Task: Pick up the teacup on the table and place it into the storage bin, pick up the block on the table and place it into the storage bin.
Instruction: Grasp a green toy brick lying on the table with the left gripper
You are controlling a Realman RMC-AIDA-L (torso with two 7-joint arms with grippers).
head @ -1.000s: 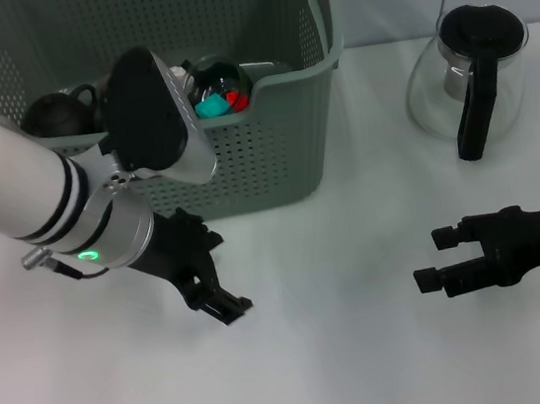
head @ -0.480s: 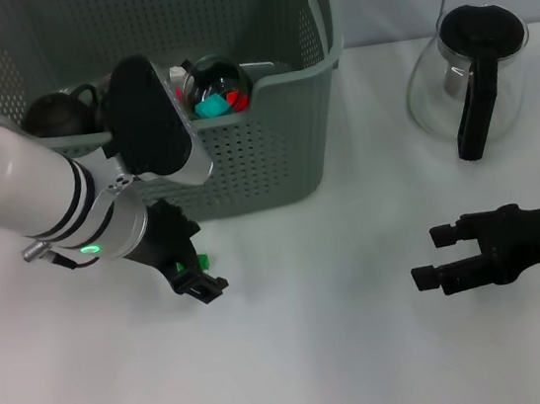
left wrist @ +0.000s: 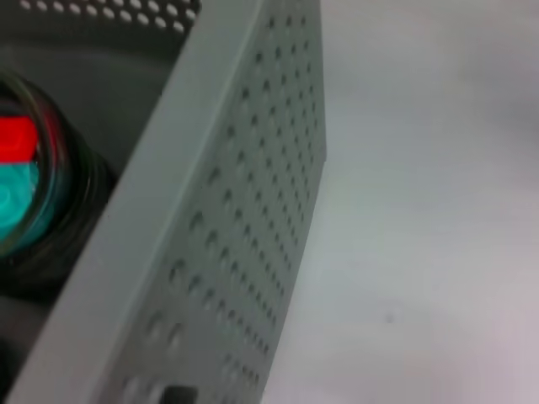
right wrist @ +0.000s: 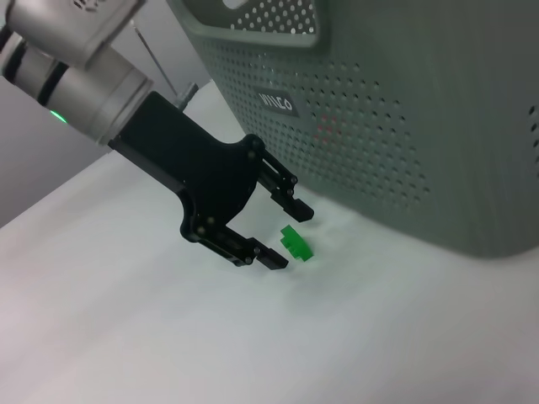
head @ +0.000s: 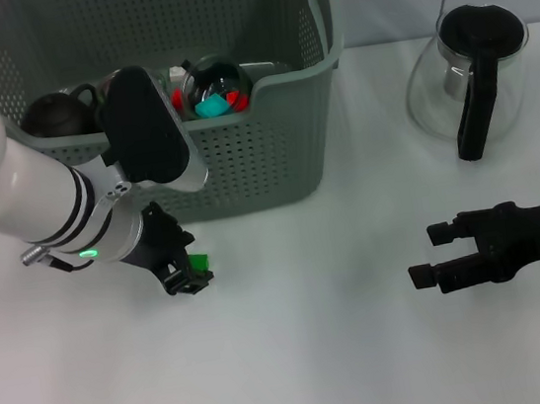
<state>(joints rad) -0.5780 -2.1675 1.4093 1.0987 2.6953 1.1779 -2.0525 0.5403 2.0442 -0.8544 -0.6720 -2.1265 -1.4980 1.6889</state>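
With the small green plastic block [right wrist: 296, 242] lying on the white bench [head: 320, 355] just before the grey-green perforated storage bin [head: 273, 152], framed by the open, empty left hand [right wrist: 282, 236], the fingers should be closed squarely before lifting, while the right hand [head: 427, 256] rests open near the right edge.

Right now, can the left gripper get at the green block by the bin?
Probably yes. The left gripper is open, and the green block lies on the table at its fingertips, in front of the storage bin, with nothing between them.
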